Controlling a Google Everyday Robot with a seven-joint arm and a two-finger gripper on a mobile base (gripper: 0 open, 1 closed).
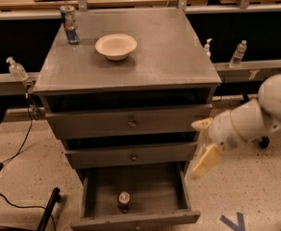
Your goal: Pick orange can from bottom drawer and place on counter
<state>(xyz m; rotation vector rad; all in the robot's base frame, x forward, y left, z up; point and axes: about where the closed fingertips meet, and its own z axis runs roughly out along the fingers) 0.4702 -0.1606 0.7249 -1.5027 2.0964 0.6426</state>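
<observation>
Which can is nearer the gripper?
The orange can in the bottom drawer; the blue can stands back on the counter. The gripper hangs by that drawer's right side.

A single raised camera faces the cabinet (131, 124) front, looking down from mid-range; worktop (164, 57) upper centre, gripper (196, 149) lower right.
</observation>
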